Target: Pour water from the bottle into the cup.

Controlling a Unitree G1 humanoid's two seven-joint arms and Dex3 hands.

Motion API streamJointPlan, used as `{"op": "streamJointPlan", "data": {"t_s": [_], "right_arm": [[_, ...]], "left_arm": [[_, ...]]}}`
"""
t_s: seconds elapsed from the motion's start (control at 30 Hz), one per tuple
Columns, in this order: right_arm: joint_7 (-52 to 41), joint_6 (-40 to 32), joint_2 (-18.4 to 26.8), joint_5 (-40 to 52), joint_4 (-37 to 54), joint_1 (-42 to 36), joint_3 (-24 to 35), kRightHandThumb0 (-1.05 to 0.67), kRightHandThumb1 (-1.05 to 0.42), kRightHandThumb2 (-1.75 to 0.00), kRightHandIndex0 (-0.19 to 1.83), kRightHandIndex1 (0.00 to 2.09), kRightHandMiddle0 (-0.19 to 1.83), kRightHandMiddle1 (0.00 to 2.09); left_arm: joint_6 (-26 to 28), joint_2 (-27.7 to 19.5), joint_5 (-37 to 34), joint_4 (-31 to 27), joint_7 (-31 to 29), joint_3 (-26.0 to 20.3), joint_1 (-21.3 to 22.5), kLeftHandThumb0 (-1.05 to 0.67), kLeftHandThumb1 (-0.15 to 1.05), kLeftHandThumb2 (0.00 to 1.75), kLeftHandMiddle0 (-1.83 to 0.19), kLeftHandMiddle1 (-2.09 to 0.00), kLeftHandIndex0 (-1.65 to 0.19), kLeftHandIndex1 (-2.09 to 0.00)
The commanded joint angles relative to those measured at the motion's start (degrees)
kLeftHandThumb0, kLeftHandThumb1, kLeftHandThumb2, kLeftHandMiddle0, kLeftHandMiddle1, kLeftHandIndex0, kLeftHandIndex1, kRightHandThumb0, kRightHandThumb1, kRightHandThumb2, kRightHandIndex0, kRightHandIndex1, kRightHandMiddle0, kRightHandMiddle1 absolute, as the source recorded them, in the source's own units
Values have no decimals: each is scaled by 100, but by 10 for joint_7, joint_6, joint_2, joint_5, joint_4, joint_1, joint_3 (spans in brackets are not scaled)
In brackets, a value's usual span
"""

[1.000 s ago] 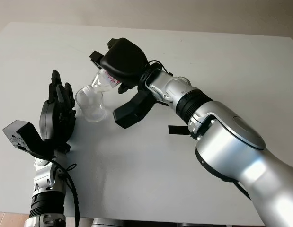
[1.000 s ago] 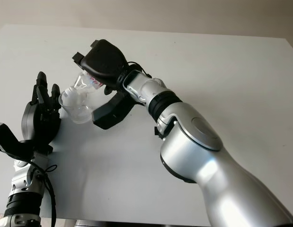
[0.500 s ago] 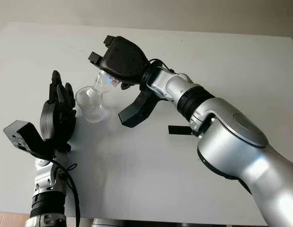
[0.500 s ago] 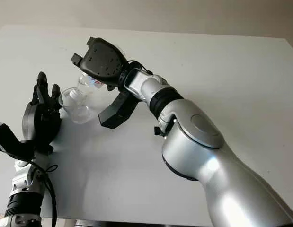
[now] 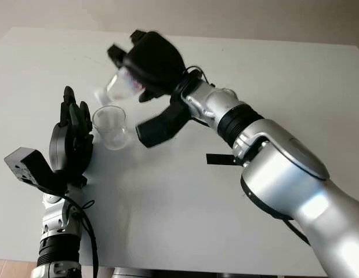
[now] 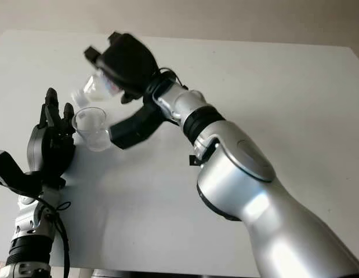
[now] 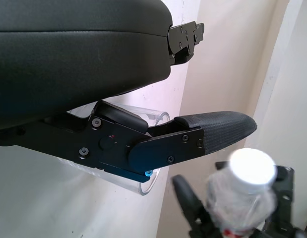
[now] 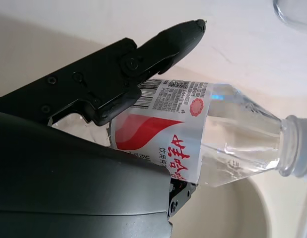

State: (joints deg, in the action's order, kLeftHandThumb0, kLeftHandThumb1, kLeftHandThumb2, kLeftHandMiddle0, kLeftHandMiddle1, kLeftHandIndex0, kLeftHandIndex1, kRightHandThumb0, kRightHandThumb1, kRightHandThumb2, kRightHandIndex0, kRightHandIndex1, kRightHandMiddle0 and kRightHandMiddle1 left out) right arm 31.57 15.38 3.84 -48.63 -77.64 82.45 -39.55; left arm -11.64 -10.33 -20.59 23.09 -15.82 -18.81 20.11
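While the left hand [image 5: 71,139] stands open on the table [image 5: 283,75] just beside the cup [image 5: 109,125], it holds nothing and seems placed to guard or steady it. That cup is clear, thin-walled plastic, upright, probably very light and easy to tip or crush; any steadying should be gentle, low on its wall. Above and to its right, the right hand [image 5: 150,61] is wrapped around the labelled middle of the bottle [image 8: 213,134], which is tilted with its neck raised above the cup and clear of the rim. Being soft clear plastic and partly filled, the bottle likely dents under a hard squeeze, so a firm hold at the label suits it.
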Motion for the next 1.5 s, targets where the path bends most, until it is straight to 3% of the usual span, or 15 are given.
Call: {"op": "streamJointPlan", "data": {"t_s": [0.0, 0.03, 0.07, 0.1, 0.17, 0.23, 0.3, 0.43, 0.53, 0.67, 0.8, 0.93, 1.0, 1.17, 1.47], "right_arm": [[-16, 2, 0, 34, 11, -7, 35, -29, -98, -7, 77, 209, 29, 129], [-19, 4, 2, 48, 13, -10, 49, -29, -101, -11, 81, 209, 6, 117], [-26, 7, 4, 64, 15, -13, 64, -24, -103, -11, 83, 209, -4, 154], [-35, 11, 6, 80, 18, -17, 79, -19, -104, -20, 84, 209, 3, 187], [-55, 13, 11, 113, 24, -24, 110, -16, -104, -23, 89, 209, 44, 205], [-76, 28, 19, 152, 33, -36, 147, -16, -101, -25, 96, 209, 77, 208], [-100, 38, 27, 189, 42, -51, 180, -17, -90, -45, 123, 209, 115, 209], [-169, 54, 40, 268, 70, -96, 248, -17, -85, -54, 133, 209, 131, 209], [-234, 55, 47, 328, 115, -148, 292, -17, -93, -40, 123, 209, 126, 209], [-335, 37, 61, 407, 224, -243, 340, -20, -95, -36, 122, 209, 125, 209], [-436, -77, 75, 503, 409, -365, 384, -19, -104, -26, 116, 209, 110, 209], [-481, -192, 90, 570, 573, -470, 416, -22, -105, -23, 97, 209, 63, 209], [-497, -222, 96, 595, 630, -514, 431, -23, -105, -23, 93, 209, 52, 209], [-518, -260, 104, 641, 723, -599, 463, -29, -105, -20, 79, 209, 23, 209], [-491, -244, 71, 636, 788, -687, 460, -31, -105, -19, 58, 209, 16, 209]], "left_arm": [[-4, 1, -1, 15, -4, -2, -9, -88, 105, 65, 19, 0, 19, 0], [-4, 1, 0, 16, -4, -2, -9, -88, 105, 65, 19, 0, 19, 0], [-5, 1, 0, 17, -4, -2, -9, -88, 105, 64, 19, -1, 19, 0], [-5, 1, 0, 17, -4, -2, -9, -88, 105, 64, 19, -1, 19, 0], [-6, 1, -2, 16, -8, -2, -10, -88, 105, 64, 19, 0, 19, 0], [-5, 0, -1, 13, -11, -2, -11, -88, 105, 65, 19, 0, 19, 0], [-2, 0, -1, 12, -12, -1, -11, -88, 105, 65, 19, 0, 19, 0], [-1, 1, -3, 12, -16, -1, -12, -87, 105, 66, 19, 0, 19, 0], [-2, 4, -2, 10, -16, -1, -13, -86, 105, 66, 19, 0, 19, 0], [6, 8, -3, 1, -12, 1, -16, -86, 105, 67, 19, 0, 19, 0], [11, 8, -2, -7, -10, 3, -19, -86, 105, 67, 19, 0, 19, 0], [11, 9, -3, -13, -12, 4, -23, -85, 105, 68, 19, 0, 19, 0], [11, 10, -1, -14, -12, 5, -25, -85, 105, 68, 19, 0, 19, 0], [12, 11, 0, -16, -10, 8, -27, -86, 105, 68, 19, 0, 19, 0], [12, 10, 2, -19, -12, 11, -32, -86, 105, 69, 19, 0, 19, 0]]}}
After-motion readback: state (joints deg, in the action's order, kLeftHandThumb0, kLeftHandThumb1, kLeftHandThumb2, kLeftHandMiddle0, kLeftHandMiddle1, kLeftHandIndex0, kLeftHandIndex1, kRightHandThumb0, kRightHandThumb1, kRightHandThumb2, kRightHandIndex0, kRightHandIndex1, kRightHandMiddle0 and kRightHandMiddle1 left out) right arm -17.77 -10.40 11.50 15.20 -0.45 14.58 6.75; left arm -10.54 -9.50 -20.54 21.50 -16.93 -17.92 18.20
